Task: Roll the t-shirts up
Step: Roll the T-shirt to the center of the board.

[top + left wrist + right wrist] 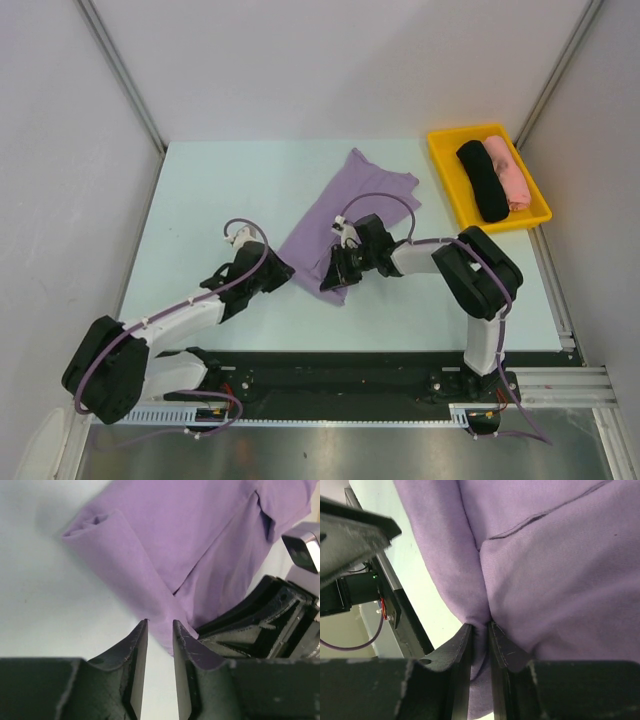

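Lavender soft-knit short-sleeved t-shirt [318, 228] [200, 540] [560, 570] lies mid-frame on the pale matte counter [220, 190]. It is folded lengthwise into a long strip that runs diagonally, from upper right of centre down toward lower centre. Cloth is mostly smooth, with a stitched seam visible and one edge curled into a loose tube at the upper left of the left wrist view.

Right hand [332, 280] [480, 626]: black fingers pressed onto a bunched pleat at the strip's near end, pinching the lavender cloth between them.

Left hand [283, 268] [161, 622]: sits at the strip's lower left edge, fingers slightly apart with a narrow slit between them. Cloth and counter show through the slit, and the cloth edge lies just at the fingertips.

Yellow rectangular plastic tray [448, 172] sits in the upper right, well apart from both hands. It holds a black rolled cloth shirt [483, 180] and a pink rolled cloth shirt [508, 172], touching side by side.
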Controlling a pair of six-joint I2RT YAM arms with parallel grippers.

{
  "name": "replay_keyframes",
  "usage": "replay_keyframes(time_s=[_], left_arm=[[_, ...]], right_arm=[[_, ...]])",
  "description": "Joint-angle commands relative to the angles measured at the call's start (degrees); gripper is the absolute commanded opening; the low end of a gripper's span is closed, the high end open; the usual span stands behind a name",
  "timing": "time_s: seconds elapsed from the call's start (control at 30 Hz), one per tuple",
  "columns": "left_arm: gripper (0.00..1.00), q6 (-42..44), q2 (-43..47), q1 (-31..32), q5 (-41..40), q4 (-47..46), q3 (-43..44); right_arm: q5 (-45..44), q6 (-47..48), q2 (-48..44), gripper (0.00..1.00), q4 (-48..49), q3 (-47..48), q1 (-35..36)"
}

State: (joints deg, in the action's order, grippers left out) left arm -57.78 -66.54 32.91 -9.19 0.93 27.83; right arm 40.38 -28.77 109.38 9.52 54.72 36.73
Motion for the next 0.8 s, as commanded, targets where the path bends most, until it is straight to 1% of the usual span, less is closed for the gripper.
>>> replay_keyframes(time_s=[0.0, 0.3, 0.43, 0.53, 0.57, 0.63, 0.73, 0.77], left_arm=[[0.28, 2.06, -0.07, 1.02, 2.33, -5.41, -0.77], [0.2, 1.88, -7.28, 2.34, 4.71, -7.34, 3.98], [0.2, 1.35, -9.65, 2.34, 3.92, -8.22, 4.6], [0.2, 1.18, -11.85, 2.34, 2.87, -7.44, 6.17], [0.2, 1.0, -12.29, 2.34, 2.6, -6.48, 7.14], [0.2, 0.65, -14.04, 2.34, 1.99, -5.94, 8.02], [0.2, 0.65, -16.85, 2.16, 1.81, -4.36, 10.22], [0.2, 0.65, -17.56, 2.08, 1.9, -4.01, 11.27]], right_arm=[[-0.3, -1.02, 2.41, 0.23, -1.61, 2.94, -0.26], [-0.22, -2.34, 3.56, 0.24, -1.96, 3.55, -1.75], [-0.3, -2.34, 3.29, 0.25, -2.31, 3.55, -2.19], [-2.23, -1.46, 1.89, 0.29, -3.8, 3.55, -2.19], [-2.93, -1.11, 1.45, 0.34, -4.41, 3.55, -2.19], [-4.07, -0.93, -0.48, 0.37, -5.03, 3.55, -2.19], [-9.15, 0.65, -4.69, 0.48, -7.31, 3.46, -2.19], [-10.83, 1.69, -5.92, 0.48, -8.71, 3.2, -2.19]])
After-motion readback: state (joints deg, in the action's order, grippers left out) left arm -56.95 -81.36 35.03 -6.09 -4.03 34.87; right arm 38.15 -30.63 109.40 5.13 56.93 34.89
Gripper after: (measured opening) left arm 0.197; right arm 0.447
